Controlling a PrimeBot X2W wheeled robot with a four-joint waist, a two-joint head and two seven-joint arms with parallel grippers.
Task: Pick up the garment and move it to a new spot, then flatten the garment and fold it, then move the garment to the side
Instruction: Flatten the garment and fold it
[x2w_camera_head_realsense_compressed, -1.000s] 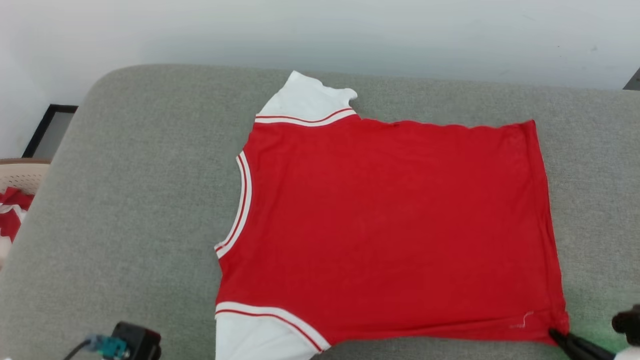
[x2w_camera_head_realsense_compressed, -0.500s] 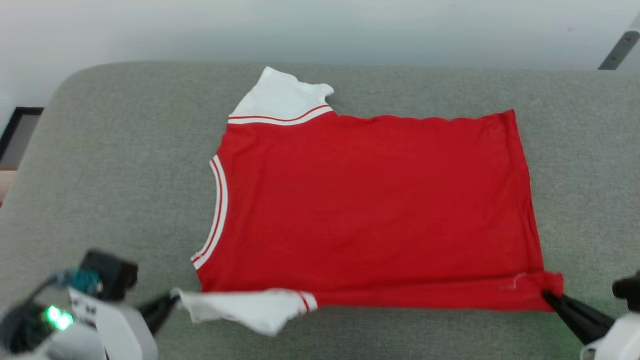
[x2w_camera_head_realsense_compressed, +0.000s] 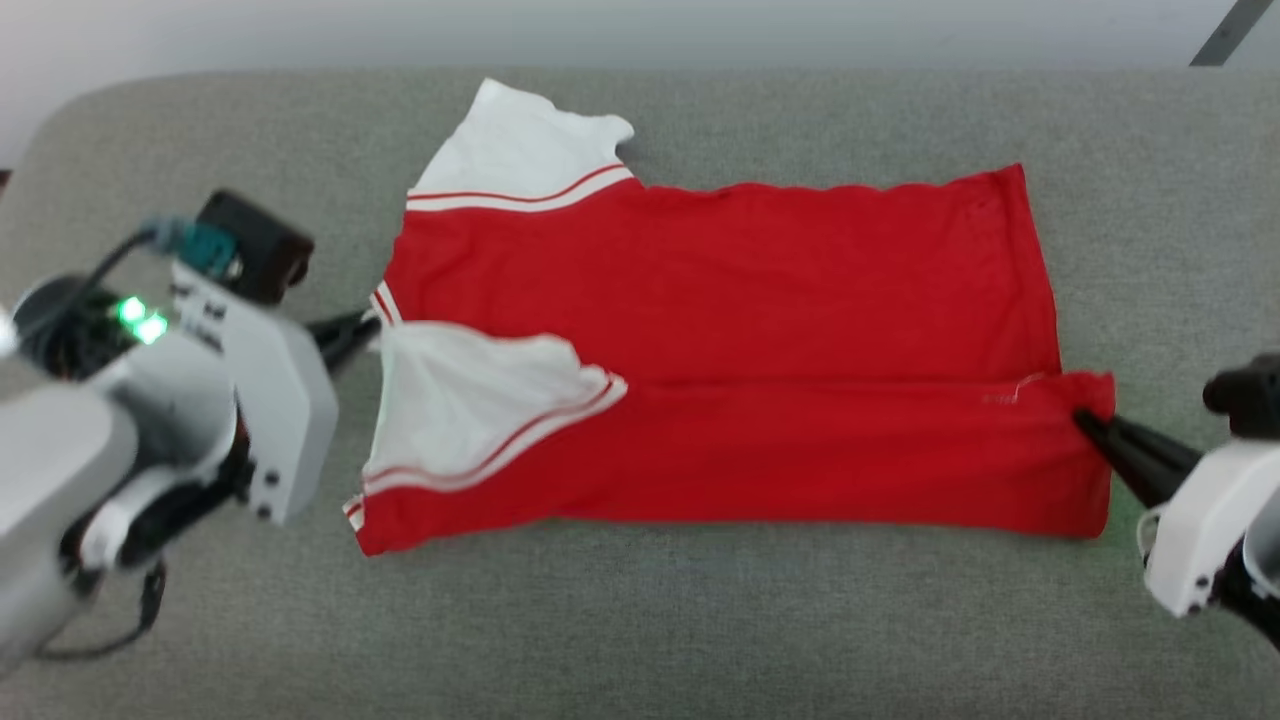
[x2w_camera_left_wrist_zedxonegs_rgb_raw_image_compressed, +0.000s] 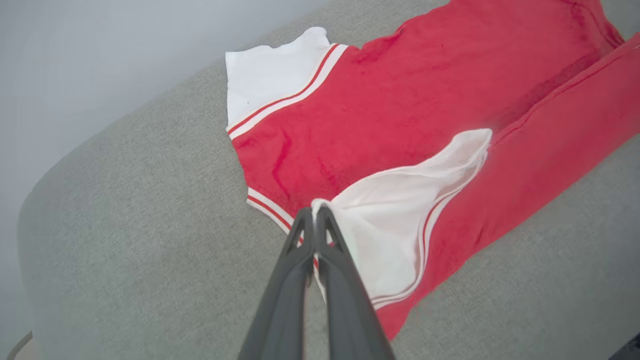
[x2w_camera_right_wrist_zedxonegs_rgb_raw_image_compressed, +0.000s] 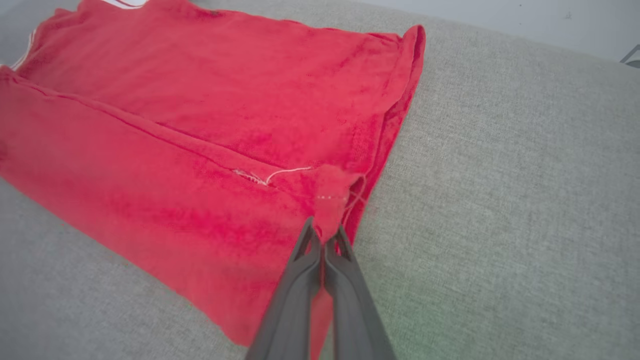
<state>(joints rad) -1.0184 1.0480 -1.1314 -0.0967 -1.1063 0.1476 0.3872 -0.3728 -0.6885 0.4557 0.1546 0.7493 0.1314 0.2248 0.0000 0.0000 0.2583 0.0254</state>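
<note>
Head view has the garment (x2w_camera_head_realsense_compressed: 760, 280) spread across the middle of the grey cushion (x2w_camera_head_realsense_compressed: 700, 640), with its neck toward the cushion's left edge and its hem toward the right edge. The far sleeve (x2w_camera_head_realsense_compressed: 510, 150) lies flat near the back edge. The left gripper (x2w_camera_head_realsense_compressed: 372, 325) has its fingers pressed together on the tip of the near sleeve (x2w_camera_head_realsense_compressed: 470, 400), and the right gripper (x2w_camera_head_realsense_compressed: 1085, 420) is pinched tight on the near hem corner (x2w_camera_head_realsense_compressed: 1095, 392). Both wrist views show cloth nipped between closed tips. Holding the two ends of one long side seems meant to keep that edge taut, so the near strip turns over the body along a straight crease with the sleeve lying inward on the red. The fold looks part-way done, with the turned strip over the near part of the body. As for containers, a pale curved sliver (x2w_camera_left_wrist_zedxonegs_rgb_raw_image_compressed: 17, 350) at the bottom-left corner of the left wrist view may be a rim; what it holds cannot be told.
</note>
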